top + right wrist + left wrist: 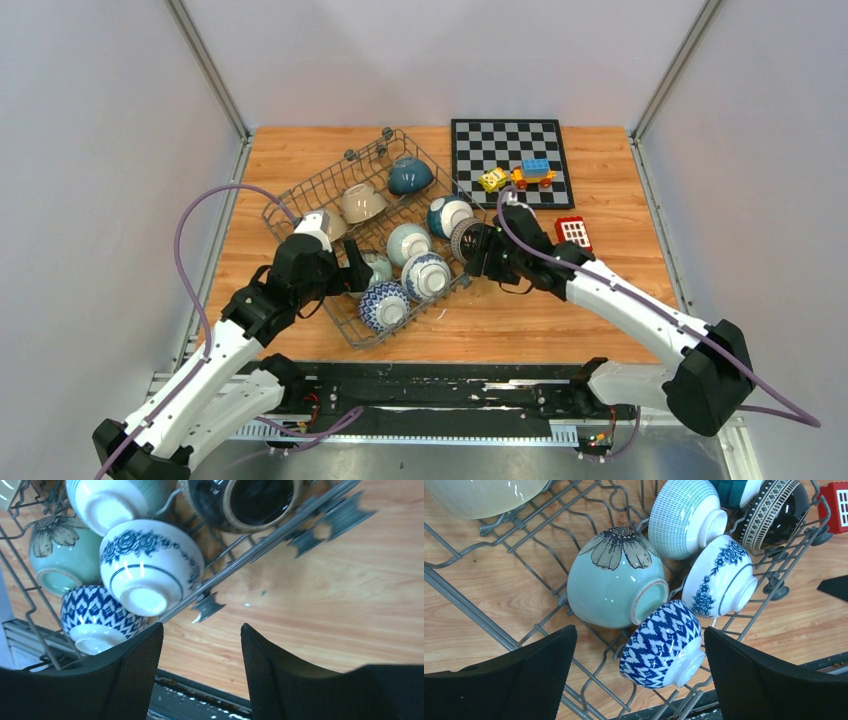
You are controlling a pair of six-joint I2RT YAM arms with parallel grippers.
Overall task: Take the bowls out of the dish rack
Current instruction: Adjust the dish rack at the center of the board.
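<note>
The grey wire dish rack (300,195) holds several bowls tipped on their sides. My left gripper (358,268) hangs open above it, its fingers behind and to the left of a blue-and-white zigzag bowl (664,645) without touching it. Behind that lie a celadon flower bowl (616,585), a white bowl with blue roses (719,577) and a pale striped bowl (681,515). A dark brown striped bowl (465,240) leans at the rack's right side. Just right of it, my right gripper (478,250) is open and holds nothing over bare wood (300,595). The dark bowl (245,502) is beyond its fingers.
Further back in the rack sit a dark teal bowl (410,176), a beige bowl (362,202) and a teal-and-white bowl (448,215). A chessboard (505,150) carries toy blocks (520,177) at the back right. A red block (573,232) lies beside my right arm.
</note>
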